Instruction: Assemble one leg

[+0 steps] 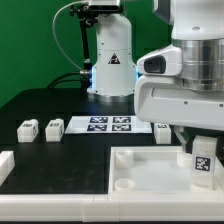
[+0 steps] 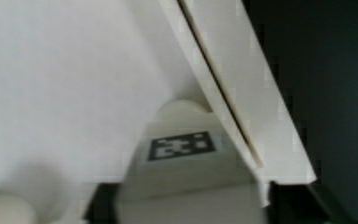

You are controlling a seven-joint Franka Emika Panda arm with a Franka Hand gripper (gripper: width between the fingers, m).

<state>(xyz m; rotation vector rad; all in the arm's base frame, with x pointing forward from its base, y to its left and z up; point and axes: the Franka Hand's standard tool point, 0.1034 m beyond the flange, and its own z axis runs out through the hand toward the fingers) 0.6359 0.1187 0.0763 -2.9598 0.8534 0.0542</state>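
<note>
My gripper (image 1: 200, 143) is closing on a leg (image 1: 201, 160), a small white block with a black-and-white tag. The leg is upright over the near right corner of the large white tray (image 1: 140, 170), on the exterior view's right. In the wrist view the leg (image 2: 183, 148) reaches out from between the dark fingers (image 2: 108, 205), its tag facing the camera. The tray's raised rim (image 2: 229, 90) runs diagonally beside it. Whether the leg's lower end touches the tray is hidden.
Two more legs (image 1: 27, 127) (image 1: 53, 127) lie on the black table at the exterior view's left, and another (image 1: 162, 129) lies behind the tray. The marker board (image 1: 110, 124) lies in the middle. A white part (image 1: 5, 165) sits at the left edge. The arm's base (image 1: 110, 60) is behind.
</note>
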